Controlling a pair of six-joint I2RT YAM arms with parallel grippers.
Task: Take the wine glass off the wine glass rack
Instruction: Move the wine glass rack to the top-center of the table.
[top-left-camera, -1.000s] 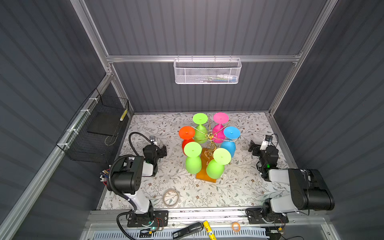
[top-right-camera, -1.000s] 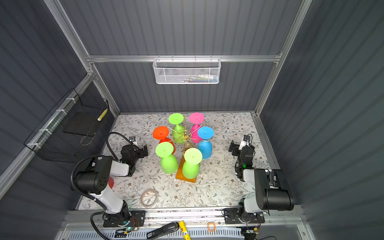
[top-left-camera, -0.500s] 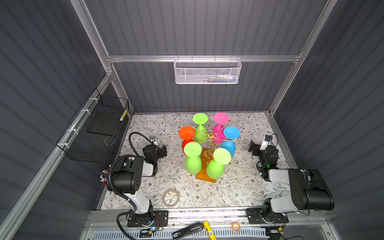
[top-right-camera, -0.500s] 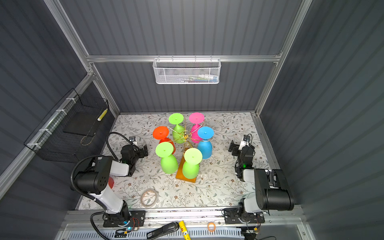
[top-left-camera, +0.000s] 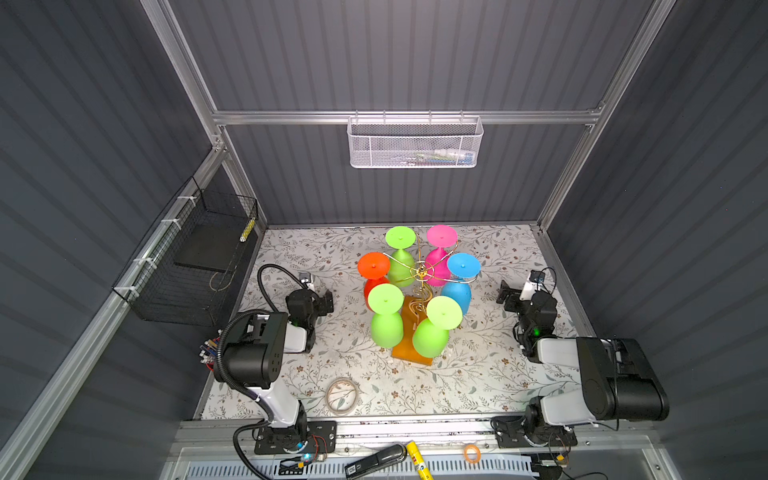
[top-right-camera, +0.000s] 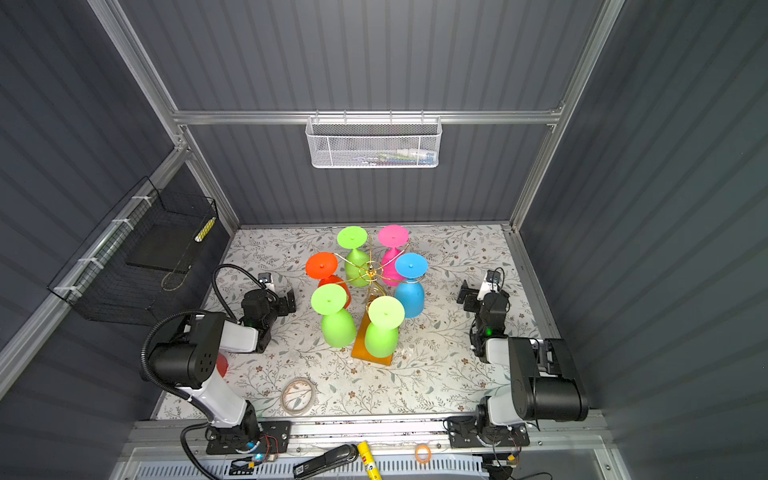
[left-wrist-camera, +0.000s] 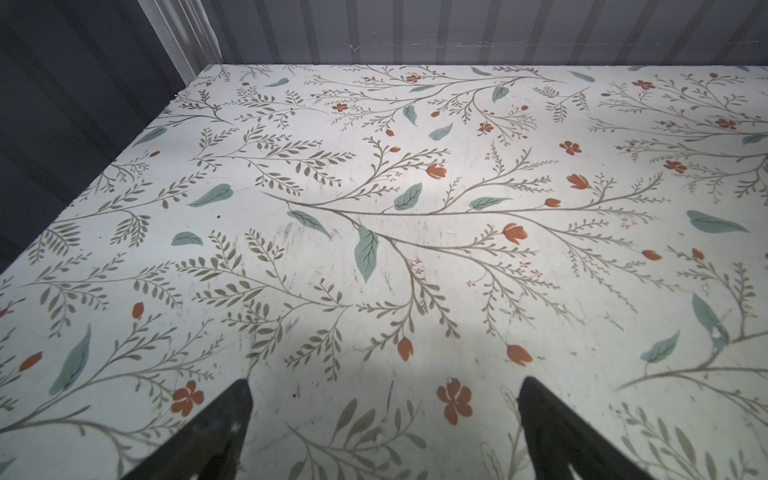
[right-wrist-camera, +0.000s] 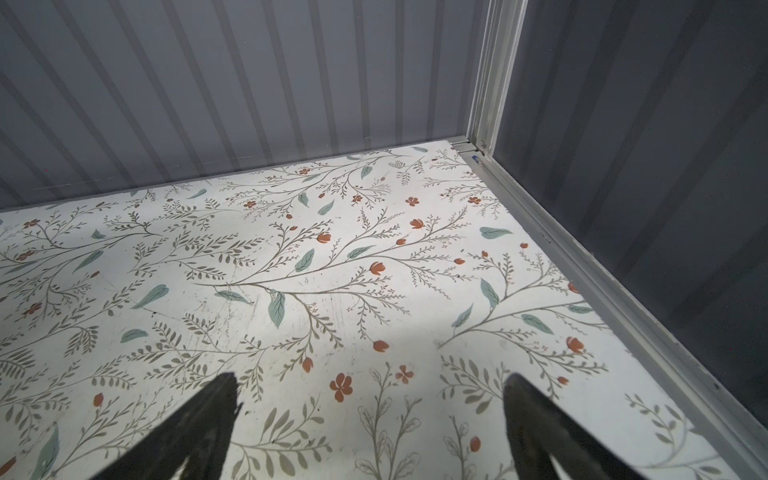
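Well, nothing has moved: left tool (left-wrist-camera: 384, 388) and right tool (right-wrist-camera: 370, 384) both sit wide open, empty, flanking the wine glass rack (top-left-camera: 405, 347); all six glasses (top-left-camera: 386, 328) still hanging.

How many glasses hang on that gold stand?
6, hanging upside down: orange glass, far green glass, pink glass, blue glass, left front green glass, right front green glass. None looks hidden.

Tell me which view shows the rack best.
Both top views: the whole rack, from scroll arms to wooden base, stands mid-frame. Both wrist views show only the table, no rack.
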